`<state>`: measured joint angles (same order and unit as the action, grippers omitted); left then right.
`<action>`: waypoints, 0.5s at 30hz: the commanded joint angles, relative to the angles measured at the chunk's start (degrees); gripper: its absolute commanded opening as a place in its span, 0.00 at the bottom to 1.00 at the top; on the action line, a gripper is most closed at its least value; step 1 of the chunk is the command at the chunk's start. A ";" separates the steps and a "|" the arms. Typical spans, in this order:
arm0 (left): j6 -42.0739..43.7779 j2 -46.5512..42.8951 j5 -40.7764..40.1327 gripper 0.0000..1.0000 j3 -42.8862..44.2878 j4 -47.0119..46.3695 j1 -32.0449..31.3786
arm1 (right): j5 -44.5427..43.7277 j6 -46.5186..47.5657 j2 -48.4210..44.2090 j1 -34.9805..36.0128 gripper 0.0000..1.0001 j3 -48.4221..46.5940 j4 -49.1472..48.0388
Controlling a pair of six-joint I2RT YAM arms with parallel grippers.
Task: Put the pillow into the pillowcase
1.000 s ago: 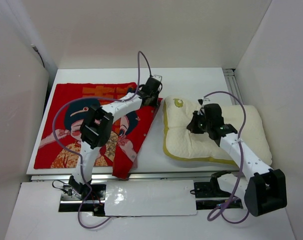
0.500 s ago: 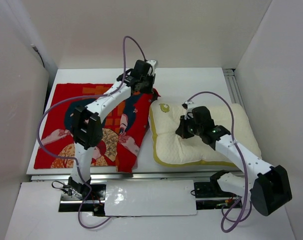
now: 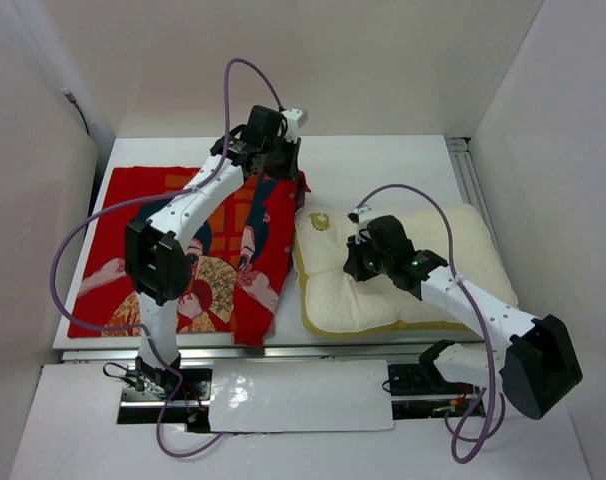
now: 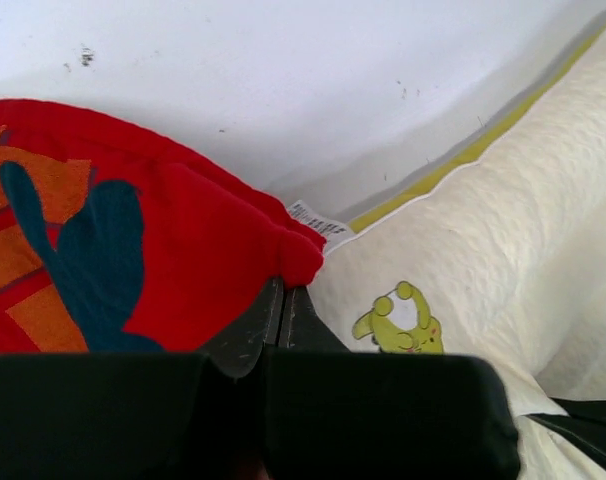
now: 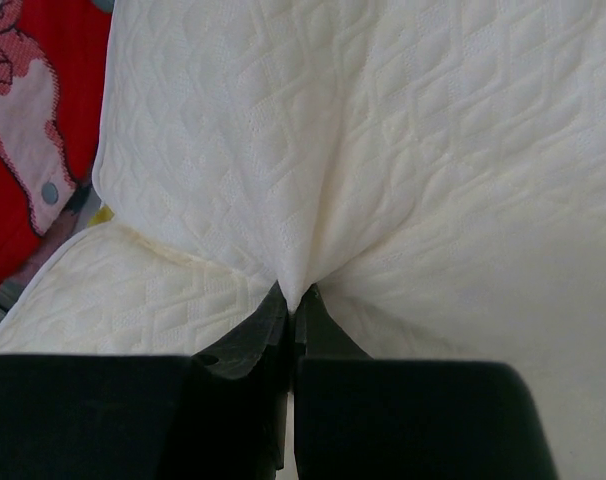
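Observation:
The red pillowcase (image 3: 188,235) with cartoon figures lies on the left of the table, its right edge lifted. My left gripper (image 3: 283,165) is shut on that edge's far corner and holds it up; the red cloth (image 4: 183,260) shows pinched at the fingertips in the left wrist view. The cream pillow (image 3: 433,265) with yellow piping lies to the right, its logo corner (image 3: 321,222) next to the pillowcase. My right gripper (image 3: 355,262) is shut on a pinch of the pillow's top fabric (image 5: 303,200). The logo (image 4: 401,320) also shows in the left wrist view.
White walls enclose the table (image 3: 383,160) on the left, back and right. A metal rail (image 3: 465,165) runs along the right side. A white plate (image 3: 298,395) covers the near edge between the arm bases.
My left gripper has moved left and back with the pillowcase edge in it. My right gripper has dragged the pillow left, so its logo corner now sits against the pillowcase.

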<state>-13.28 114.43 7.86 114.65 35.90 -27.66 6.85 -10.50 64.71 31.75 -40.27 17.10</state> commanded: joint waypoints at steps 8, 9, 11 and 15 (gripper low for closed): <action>3.61 0.17 1.81 0.00 9.09 5.67 -3.72 | 3.26 4.61 5.95 5.25 0.00 -13.33 -10.16; 3.00 0.18 1.81 0.00 9.71 6.19 -3.72 | 3.95 4.61 7.00 5.86 0.00 -13.34 -10.16; 2.47 1.66 0.59 0.00 11.38 6.81 -3.72 | 3.96 4.61 7.62 6.49 0.00 -14.13 -10.16; 0.19 3.17 -4.59 0.00 13.93 8.13 -3.72 | 3.96 5.14 7.63 9.38 0.00 -13.61 -7.70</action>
<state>-11.07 115.70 6.13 125.80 43.92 -31.44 8.62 -7.14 72.51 38.68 -51.09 13.56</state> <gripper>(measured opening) 0.036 0.027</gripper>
